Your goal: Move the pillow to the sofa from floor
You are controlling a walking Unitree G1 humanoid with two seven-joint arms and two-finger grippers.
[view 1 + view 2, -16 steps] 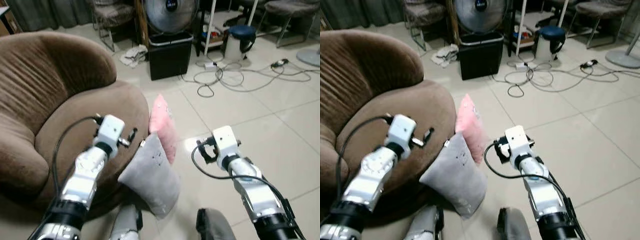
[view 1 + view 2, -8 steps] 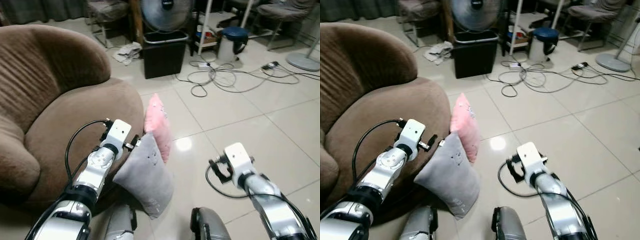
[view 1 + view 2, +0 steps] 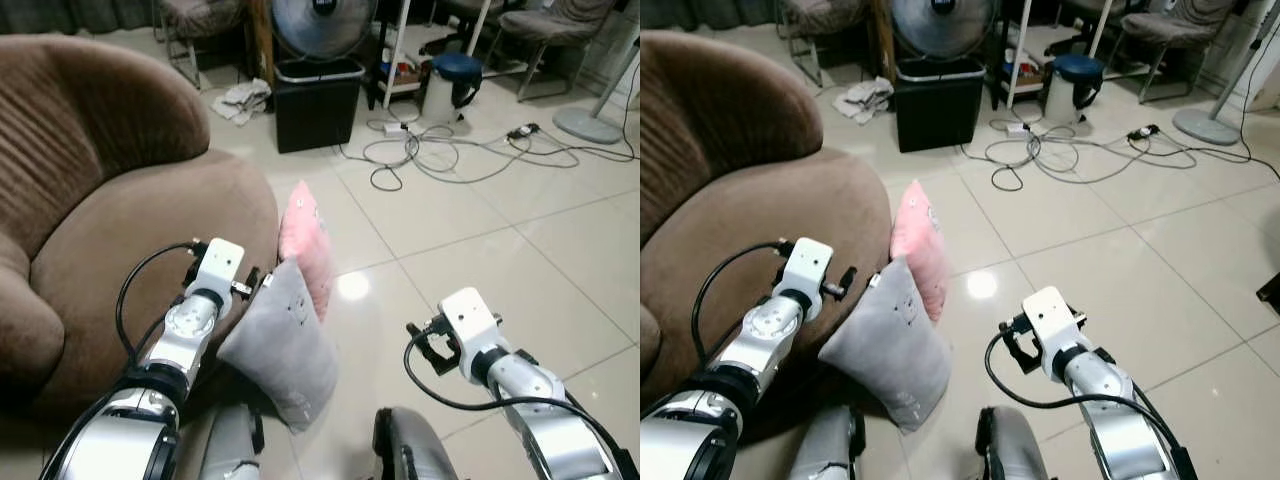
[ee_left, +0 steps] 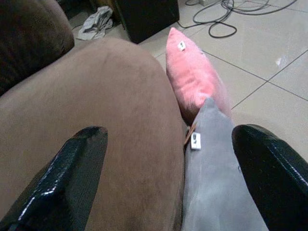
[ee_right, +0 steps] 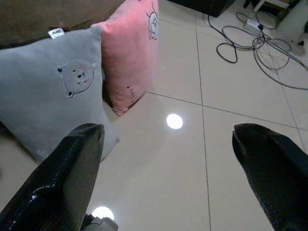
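Grey pillow (image 3: 280, 343): I see it on the floor, leaning on the sofa's (image 3: 110, 260) front edge.
Pink pillow (image 3: 305, 250): upright just behind it.
Left gripper (image 4: 168, 187): fingers spread wide, above the grey pillow's top corner.
Right gripper (image 5: 168, 178): fingers apart, over bare floor (image 3: 480, 240).

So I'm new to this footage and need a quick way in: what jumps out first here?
Two pillows lean against the brown sofa on the tiled floor: a grey pillow in front, a pink pillow behind it. The left gripper hangs open over the grey pillow's top edge, and the right gripper is open above the floor beside them. Behind stand a black bin and tangled cables.
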